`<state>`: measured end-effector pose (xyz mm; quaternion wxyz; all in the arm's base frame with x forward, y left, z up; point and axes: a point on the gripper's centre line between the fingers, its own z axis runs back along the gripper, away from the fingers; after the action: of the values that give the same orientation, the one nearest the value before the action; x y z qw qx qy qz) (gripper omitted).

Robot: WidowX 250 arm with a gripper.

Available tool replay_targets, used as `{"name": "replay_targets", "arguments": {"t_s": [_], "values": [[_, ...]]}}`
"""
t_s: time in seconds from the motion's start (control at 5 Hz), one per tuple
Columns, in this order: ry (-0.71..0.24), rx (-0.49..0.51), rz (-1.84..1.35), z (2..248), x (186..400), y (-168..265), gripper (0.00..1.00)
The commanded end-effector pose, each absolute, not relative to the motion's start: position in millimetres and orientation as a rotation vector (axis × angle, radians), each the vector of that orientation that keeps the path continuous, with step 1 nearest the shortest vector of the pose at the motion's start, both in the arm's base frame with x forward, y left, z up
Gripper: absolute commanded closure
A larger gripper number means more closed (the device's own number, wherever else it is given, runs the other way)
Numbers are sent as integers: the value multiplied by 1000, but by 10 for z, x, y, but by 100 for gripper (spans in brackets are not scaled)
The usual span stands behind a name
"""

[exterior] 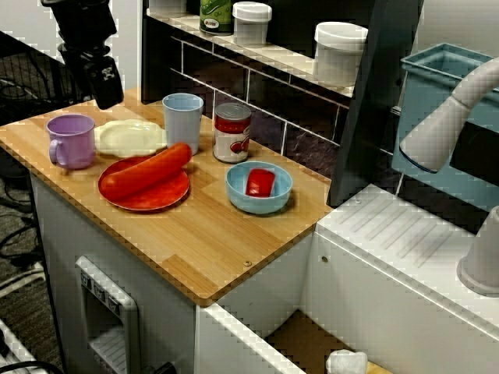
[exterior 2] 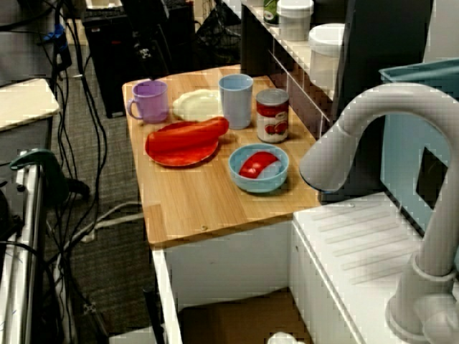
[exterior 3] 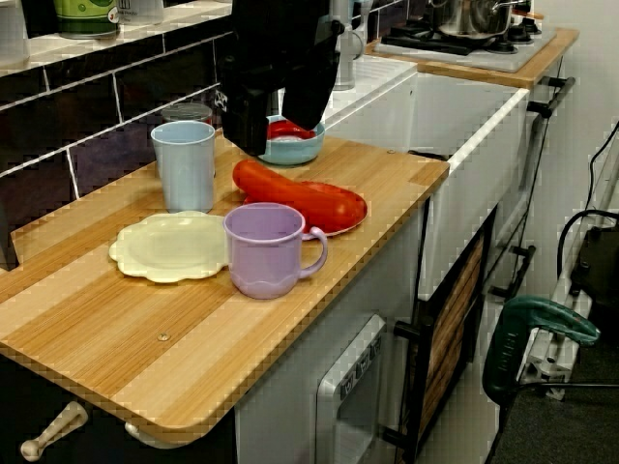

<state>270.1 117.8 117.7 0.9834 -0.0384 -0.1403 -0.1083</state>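
Observation:
My black gripper (exterior: 105, 89) hangs above the back left corner of the wooden counter (exterior: 195, 249), empty, with its jaws too dark to read. Below and beside it stand a purple mug (exterior: 70, 140) and a cream plate (exterior: 129, 136). In the view from the counter's end the gripper (exterior 3: 261, 135) appears over the blue bowl, which sits behind a long red sausage (exterior 3: 290, 188) on a red plate (exterior 3: 338, 208), near the light blue cup (exterior 3: 184, 164). A blue bowl (exterior: 257, 199) holds a small red piece (exterior: 260, 182). A tomato can (exterior: 231, 132) stands behind it.
White jars (exterior: 339, 51) and a green can (exterior: 216, 14) line the tiled shelf behind the counter. A white sink unit with a grey faucet (exterior: 444, 125) and a teal bin (exterior: 437, 86) lie to the right. A stove with a pot (exterior 3: 474, 14) is beyond.

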Motion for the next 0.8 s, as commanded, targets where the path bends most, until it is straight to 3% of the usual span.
{"name": "replay_targets", "arguments": {"t_s": [0.0,0.6], "values": [[-295,-23,-261,1248,2593,1371,0],[-288,-24,-237,1179,2360,1580,0]]}}
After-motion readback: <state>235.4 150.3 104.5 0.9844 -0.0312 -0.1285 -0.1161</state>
